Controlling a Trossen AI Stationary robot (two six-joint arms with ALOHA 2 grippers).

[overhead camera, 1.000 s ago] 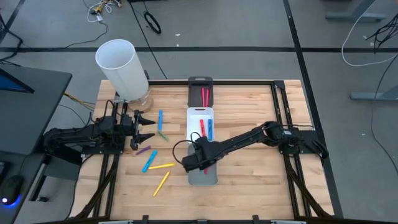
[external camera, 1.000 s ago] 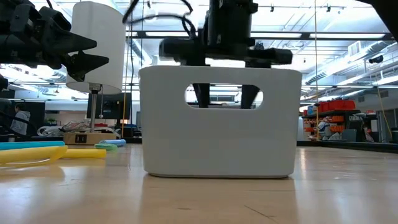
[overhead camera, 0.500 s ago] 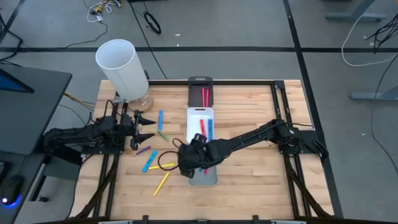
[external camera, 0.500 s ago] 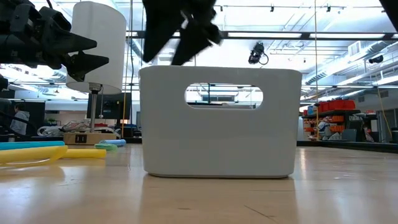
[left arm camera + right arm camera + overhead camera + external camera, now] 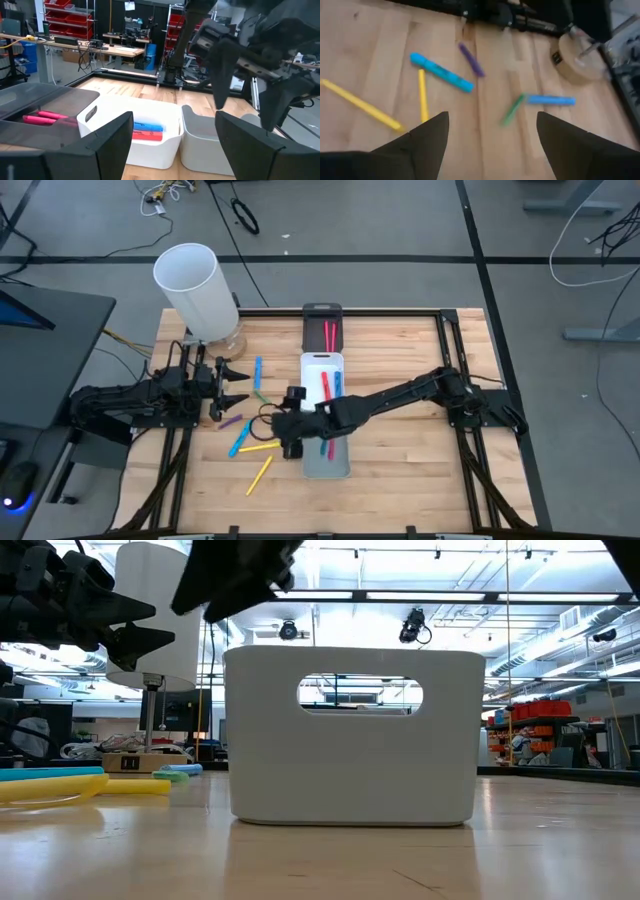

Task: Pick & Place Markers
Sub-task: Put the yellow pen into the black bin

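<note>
Several markers lie loose on the wooden table left of the trays: a blue one [image 5: 258, 372], a green one [image 5: 262, 395], a purple one [image 5: 232, 421], another blue one [image 5: 240, 440] and two yellow ones [image 5: 258, 447] [image 5: 260, 473]. My right gripper [image 5: 280, 426] hangs open above the table between these markers and the grey tray [image 5: 326, 465], slanting down toward them; the right wrist view shows them [image 5: 441, 73] beyond its fingers. Red and blue markers [image 5: 330, 387] lie in the white tray. My left gripper [image 5: 234, 385] waits open at the left.
Three trays stand in a row down the table's middle: black [image 5: 322, 311] at the far end with red markers, white [image 5: 322, 360], grey nearest with a red marker [image 5: 330, 446]. A tall white cylinder [image 5: 192, 288] stands on a round base at the far left.
My right gripper has risen out of the grey tray and gone toward the table's left, over the loose markers. It has rolled about its own axis and tipped up from pointing steeply down. Its fingers have stayed open.
</note>
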